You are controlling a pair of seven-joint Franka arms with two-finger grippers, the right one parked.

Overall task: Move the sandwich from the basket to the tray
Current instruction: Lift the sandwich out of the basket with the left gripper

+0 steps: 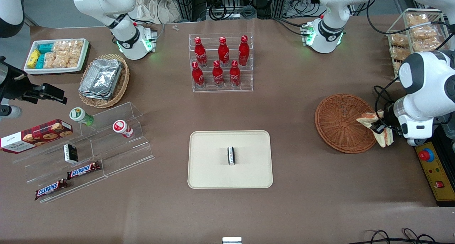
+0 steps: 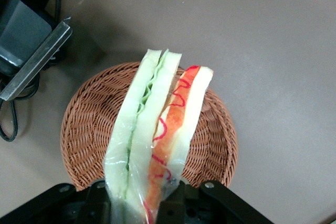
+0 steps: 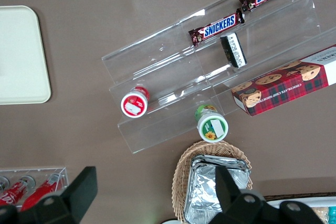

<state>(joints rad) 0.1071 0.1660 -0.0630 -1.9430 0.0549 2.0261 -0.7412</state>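
Observation:
My left gripper (image 1: 378,128) is shut on the sandwich (image 1: 367,118), a wrapped cream wedge with an orange filling stripe, and holds it in the air over the rim of the reddish-brown basket (image 1: 339,123) on the working arm's side. In the left wrist view the sandwich (image 2: 157,135) stands on edge between the black fingers (image 2: 176,203), with the basket (image 2: 86,129) below it and nothing in it. The beige tray (image 1: 206,165) lies at the table's middle, nearer the front camera, and bears a small black-and-white packet (image 1: 231,155).
A clear rack of red cola bottles (image 1: 221,62) stands farther back at the middle. A box with a red button (image 1: 433,167) sits at the working arm's table edge, a wire basket of snacks (image 1: 414,34) farther back. Acrylic shelves with snacks (image 1: 89,151) and a foil-container basket (image 1: 105,80) lie toward the parked arm's end.

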